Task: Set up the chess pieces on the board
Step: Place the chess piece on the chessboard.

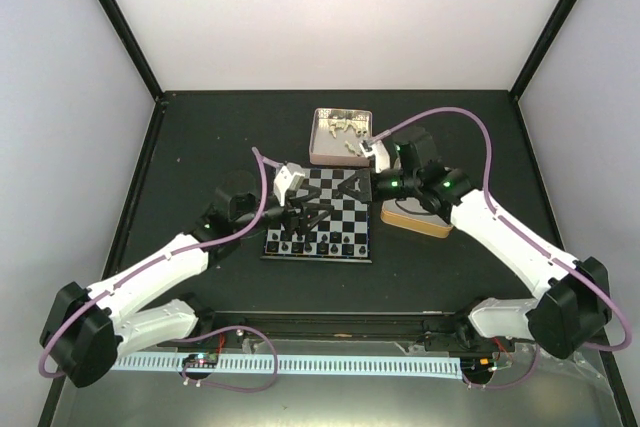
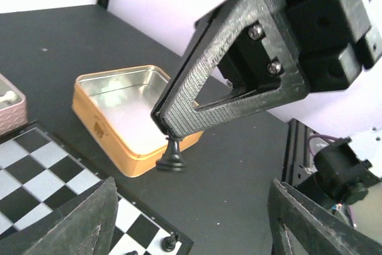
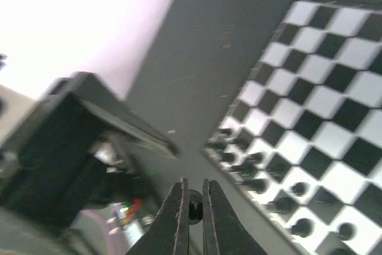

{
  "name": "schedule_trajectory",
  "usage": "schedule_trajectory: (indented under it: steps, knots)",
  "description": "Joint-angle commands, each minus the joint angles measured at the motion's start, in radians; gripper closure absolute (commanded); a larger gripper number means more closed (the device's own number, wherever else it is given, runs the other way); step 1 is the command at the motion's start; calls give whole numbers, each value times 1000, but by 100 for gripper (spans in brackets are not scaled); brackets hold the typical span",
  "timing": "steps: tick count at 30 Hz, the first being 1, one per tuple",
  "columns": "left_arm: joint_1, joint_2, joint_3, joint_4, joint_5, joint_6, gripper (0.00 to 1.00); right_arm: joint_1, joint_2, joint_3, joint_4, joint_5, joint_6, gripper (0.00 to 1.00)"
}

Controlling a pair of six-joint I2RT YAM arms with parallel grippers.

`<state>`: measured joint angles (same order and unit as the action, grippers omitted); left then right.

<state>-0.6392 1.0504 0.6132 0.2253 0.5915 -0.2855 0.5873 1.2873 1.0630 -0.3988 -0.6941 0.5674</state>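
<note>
The board (image 1: 335, 209) lies mid-table, with black chess pieces (image 1: 322, 245) lined along its near rows. They also show in the right wrist view (image 3: 262, 177). My right gripper (image 3: 194, 207) is shut on a black piece (image 3: 194, 206). In the left wrist view this gripper (image 2: 170, 131) holds the black piece (image 2: 171, 154) by its top, hanging by the orange tin, just off the board's corner (image 2: 143, 219). My left gripper (image 2: 191, 231) is open and empty over the board's near part (image 1: 310, 217). Cream-white pieces (image 1: 343, 129) lie in the pink tin.
The pink tin (image 1: 318, 147) stands behind the board. The open, empty orange tin (image 2: 128, 120) sits right of the board, partly under my right arm (image 1: 415, 222). A rail (image 1: 330, 327) runs along the table's near edge.
</note>
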Motion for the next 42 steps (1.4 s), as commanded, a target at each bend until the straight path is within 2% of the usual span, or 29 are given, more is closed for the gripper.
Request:
schedule_trajectory:
  steps: [1,5,9,17,42]
  knots:
    - [-3,-54,3,-83,-143,-40,28,47,-14,-22,-124,422,-127,99]
    - [-1,-103,0,-183,-338,-93,26,126,47,-59,-175,731,-173,99]
    - [1,-144,-5,-255,-469,-142,25,195,125,-110,-167,857,-181,99]
    - [7,-173,-23,-256,-514,-177,23,249,285,-100,-142,898,-193,99]
    - [13,-167,-18,-256,-520,-176,23,250,404,42,-334,789,-222,96]
